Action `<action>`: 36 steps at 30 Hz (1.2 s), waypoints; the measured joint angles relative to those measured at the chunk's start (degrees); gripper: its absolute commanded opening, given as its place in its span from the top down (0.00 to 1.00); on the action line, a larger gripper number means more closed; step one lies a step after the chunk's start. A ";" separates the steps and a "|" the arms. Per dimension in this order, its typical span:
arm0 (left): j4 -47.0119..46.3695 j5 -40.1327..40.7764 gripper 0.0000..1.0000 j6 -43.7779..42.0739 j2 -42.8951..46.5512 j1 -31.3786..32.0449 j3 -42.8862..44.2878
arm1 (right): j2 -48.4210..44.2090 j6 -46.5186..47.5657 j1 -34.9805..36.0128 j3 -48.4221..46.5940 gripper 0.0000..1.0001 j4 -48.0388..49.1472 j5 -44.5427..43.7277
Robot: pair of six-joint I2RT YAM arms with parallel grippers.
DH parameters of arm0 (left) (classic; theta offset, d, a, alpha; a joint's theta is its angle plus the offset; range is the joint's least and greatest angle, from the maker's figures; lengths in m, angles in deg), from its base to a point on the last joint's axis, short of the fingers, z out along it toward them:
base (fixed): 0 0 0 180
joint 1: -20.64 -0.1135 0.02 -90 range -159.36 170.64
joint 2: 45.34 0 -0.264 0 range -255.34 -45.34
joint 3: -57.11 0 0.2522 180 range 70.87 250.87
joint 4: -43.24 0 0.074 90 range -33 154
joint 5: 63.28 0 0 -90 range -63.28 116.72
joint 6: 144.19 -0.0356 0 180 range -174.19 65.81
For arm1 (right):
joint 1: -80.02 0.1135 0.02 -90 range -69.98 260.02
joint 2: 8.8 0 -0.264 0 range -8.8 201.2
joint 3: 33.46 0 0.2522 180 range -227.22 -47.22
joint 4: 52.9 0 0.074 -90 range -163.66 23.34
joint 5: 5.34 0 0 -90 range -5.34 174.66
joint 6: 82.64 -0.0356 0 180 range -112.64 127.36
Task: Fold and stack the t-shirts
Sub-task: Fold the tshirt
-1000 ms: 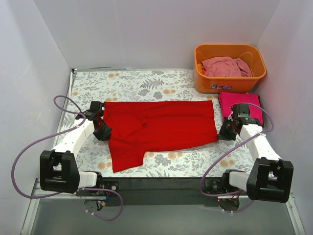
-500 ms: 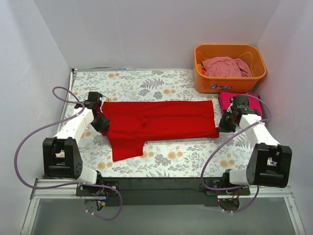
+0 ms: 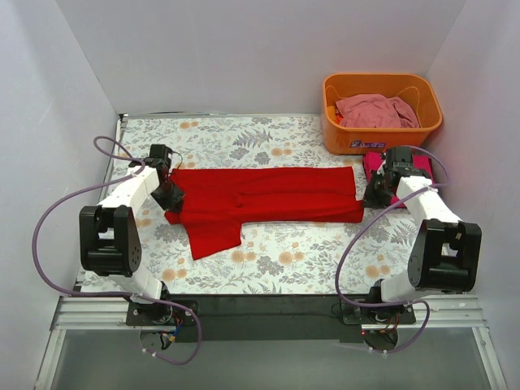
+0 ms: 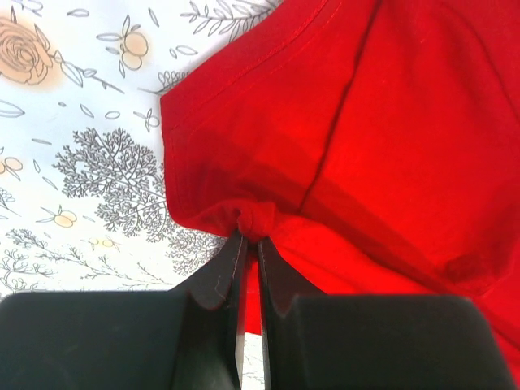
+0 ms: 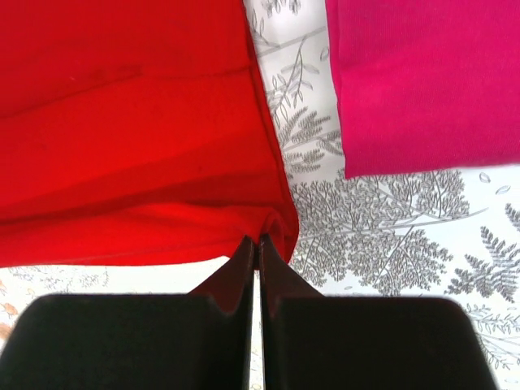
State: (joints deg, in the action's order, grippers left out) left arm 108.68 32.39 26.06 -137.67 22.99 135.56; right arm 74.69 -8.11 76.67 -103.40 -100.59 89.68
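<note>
From above, the magenta tee sits mostly behind the right arm, and at the right wrist it runs off the top and right edges. At the left wrist, the red tee spills past the frame too. The pale pink tee is bunched in the basket, its lower part walled off (the label is too small to read).

fixed view high over the whole table, wrist views close above opposite ends of its red t-shirt

red t-shirt: matt soft cloth | basket: smooth orange plastic | fingers: matt black
</note>
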 measured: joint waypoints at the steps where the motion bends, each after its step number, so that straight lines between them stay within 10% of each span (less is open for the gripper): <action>1: -0.02 0.11 1.00 -0.07 -0.42 0.00 0.35 | 0.44 0.00 0.00 -0.61 0.99 0.13 -0.07; 36: -3.15 4.33 1.00 0.31 -7.76 -0.22 3.74 | 13.20 0.50 3.06 -5.03 0.94 6.10 -4.76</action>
State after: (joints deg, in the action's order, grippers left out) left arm 105.53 36.72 26.36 -145.43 22.77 139.30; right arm 87.89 -7.60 79.73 -108.43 -94.49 84.92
